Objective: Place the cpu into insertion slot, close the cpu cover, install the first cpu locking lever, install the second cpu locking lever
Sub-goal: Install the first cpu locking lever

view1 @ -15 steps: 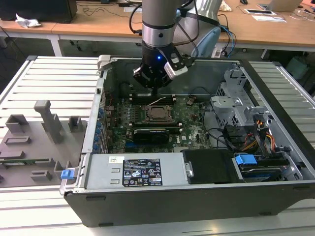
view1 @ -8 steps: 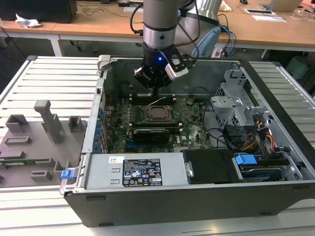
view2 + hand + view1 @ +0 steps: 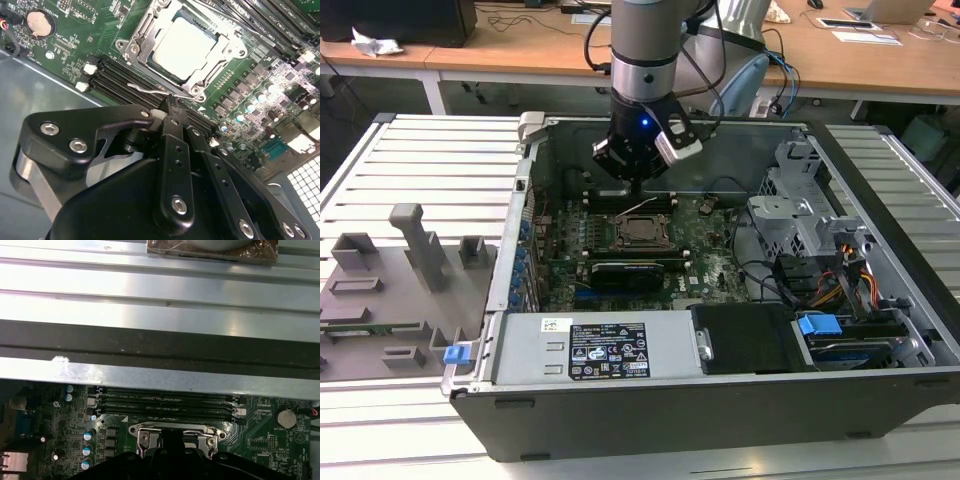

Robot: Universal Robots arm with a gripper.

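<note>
in the exterior view, inside the open computer case (image 3: 506, 285), the gripper (image 3: 636, 188) is hanging just over the socket. in the second wrist view a locking lever (image 3: 146, 89) is sticking out as a thin wire, and the fingers, seemingly drawn together, are poised right at it. the cpu (image 3: 187, 47) is sitting in its slot with the cpu cover (image 3: 134, 44) down around it. a lever step seems in hand; latching would call for pressing the wire down and under its catch.

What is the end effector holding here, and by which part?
Cannot be told: the end effector is right at the locking lever, but whether it grips it isn't visible.
</note>
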